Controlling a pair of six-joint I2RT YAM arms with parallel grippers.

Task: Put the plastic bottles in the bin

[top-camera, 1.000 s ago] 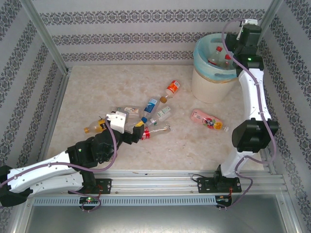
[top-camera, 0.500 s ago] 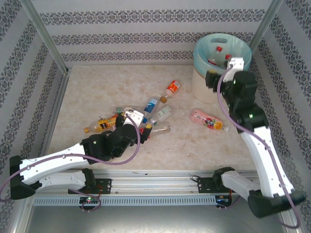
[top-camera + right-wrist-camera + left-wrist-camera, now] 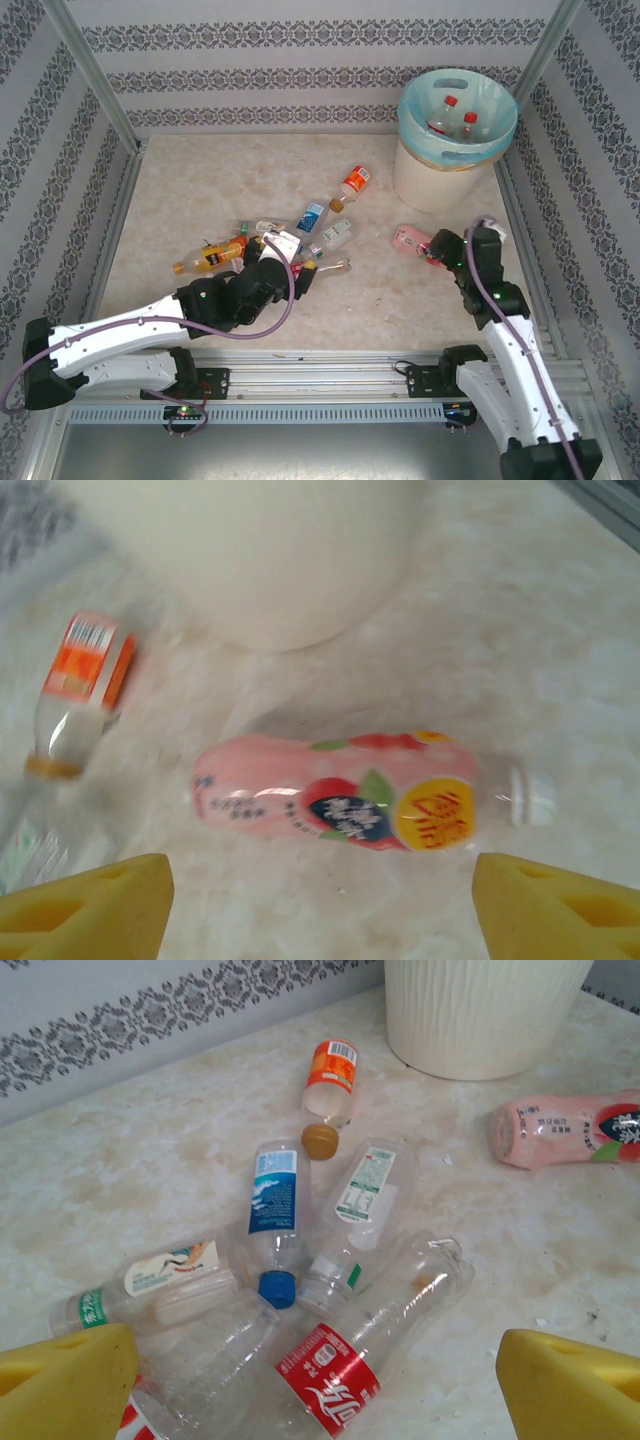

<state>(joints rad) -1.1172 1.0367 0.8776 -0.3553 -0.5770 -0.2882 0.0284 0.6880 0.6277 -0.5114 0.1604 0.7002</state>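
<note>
Booth: Bottles in the bin (image 3: 430, 182), how many can you count?

Floor: Two red-capped ones (image 3: 448, 106) show inside the blue-green liner, over at the far right corner of the table (image 3: 200, 170). Whether anything lies beneath them, I can't tell.

Booth: And what's left out?

Floor: Plenty. A pink bottle (image 3: 340, 790) lies on its side just in front of the bin. Mid-table there's a jumble: an orange-labelled bottle (image 3: 330, 1068), a blue-labelled bottle (image 3: 274, 1195), a green-and-white one (image 3: 365, 1185), a clear red-labelled bottle (image 3: 328, 1378), a juice bottle (image 3: 208, 258) at the left end, plus a couple more.

Booth: Tools?

Floor: Left tool (image 3: 320, 1400) is spread wide and holds nothing, poised right over the red-labelled bottle. Right tool (image 3: 320, 900) is wide too, and empty, low by the pink bottle, which lies crosswise ahead of its fingers.

Booth: Verdict?

Floor: Early going, I'd say — most bottles are out on the table, and each arm looks lined up for a pick.
</note>
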